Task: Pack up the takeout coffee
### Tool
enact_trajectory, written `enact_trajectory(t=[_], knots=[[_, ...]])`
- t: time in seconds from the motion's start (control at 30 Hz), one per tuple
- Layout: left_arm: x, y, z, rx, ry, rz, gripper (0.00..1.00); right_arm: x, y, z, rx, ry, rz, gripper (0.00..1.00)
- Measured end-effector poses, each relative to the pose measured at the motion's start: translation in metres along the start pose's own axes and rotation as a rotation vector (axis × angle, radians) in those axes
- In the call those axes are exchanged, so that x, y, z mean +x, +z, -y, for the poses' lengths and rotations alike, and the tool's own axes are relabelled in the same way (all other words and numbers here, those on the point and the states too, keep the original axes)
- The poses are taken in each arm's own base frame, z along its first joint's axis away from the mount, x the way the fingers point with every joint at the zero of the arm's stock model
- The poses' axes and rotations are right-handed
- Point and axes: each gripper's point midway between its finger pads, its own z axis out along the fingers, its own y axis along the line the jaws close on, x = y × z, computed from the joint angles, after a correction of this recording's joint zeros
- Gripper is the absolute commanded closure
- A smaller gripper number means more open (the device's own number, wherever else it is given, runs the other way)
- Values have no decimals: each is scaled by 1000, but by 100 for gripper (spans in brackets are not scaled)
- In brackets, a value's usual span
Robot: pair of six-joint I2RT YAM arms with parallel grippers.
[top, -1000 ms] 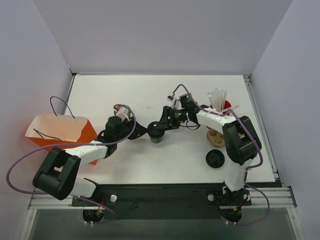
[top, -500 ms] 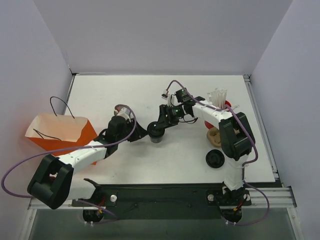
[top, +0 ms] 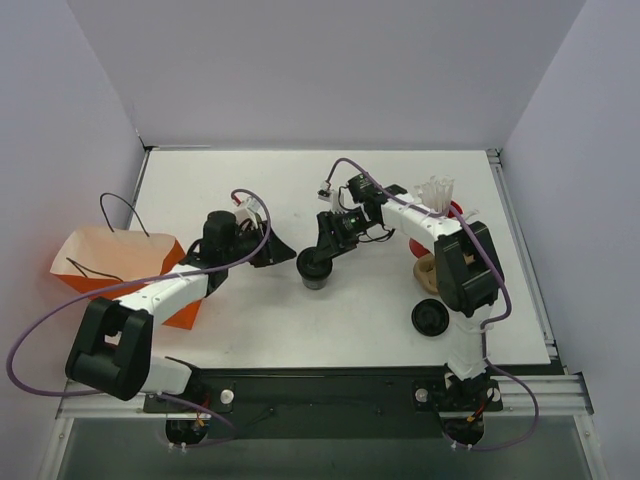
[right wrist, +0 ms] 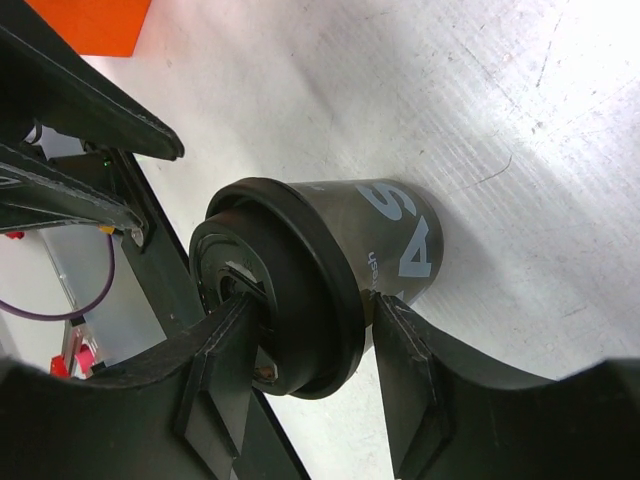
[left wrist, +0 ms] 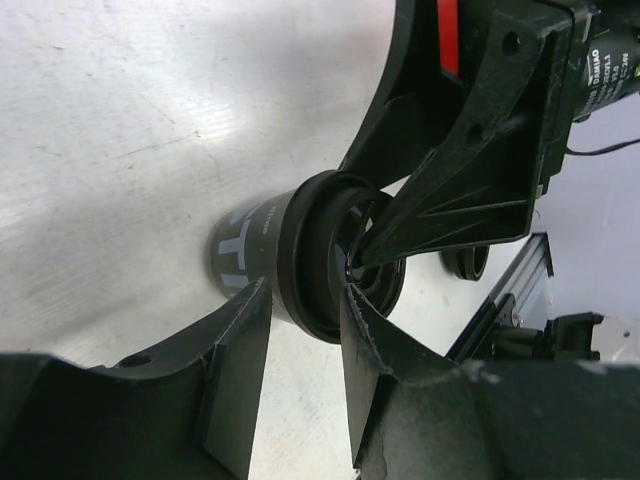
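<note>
The takeout coffee [top: 313, 270], a small dark cup with white lettering and a black round lid, stands upright mid-table. My right gripper [top: 322, 250] reaches it from the far right. In the right wrist view the cup [right wrist: 395, 240] has one finger on the lid top and the other against its wall, so the gripper [right wrist: 318, 305] pinches the lid's rim. My left gripper [top: 283, 255] is just left of the cup, apart from it. In the left wrist view its fingers [left wrist: 305, 292] stand slightly apart and empty, with the cup [left wrist: 255, 235] beyond their tips.
An orange paper bag [top: 120, 265] with cord handles lies at the left edge. A separate flat black lid disc [top: 432, 318] lies at front right. A red holder of white sticks [top: 437, 205] and a tan object [top: 430, 272] sit at right.
My left gripper has risen a little beside the cup. My right gripper has stayed on the lid. The cup has barely moved.
</note>
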Motion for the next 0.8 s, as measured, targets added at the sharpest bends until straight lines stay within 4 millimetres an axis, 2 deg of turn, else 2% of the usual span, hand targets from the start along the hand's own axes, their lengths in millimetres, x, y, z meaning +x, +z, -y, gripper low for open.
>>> enact_trajectory(t=[0.33,0.8], knots=[[11,12,-7,29,32,-59,57,5,-2,-1,-7,-9,-23,55],[16,26,-15,37,35,-69,57,5,-2,-2,-9,-7,-27,58]])
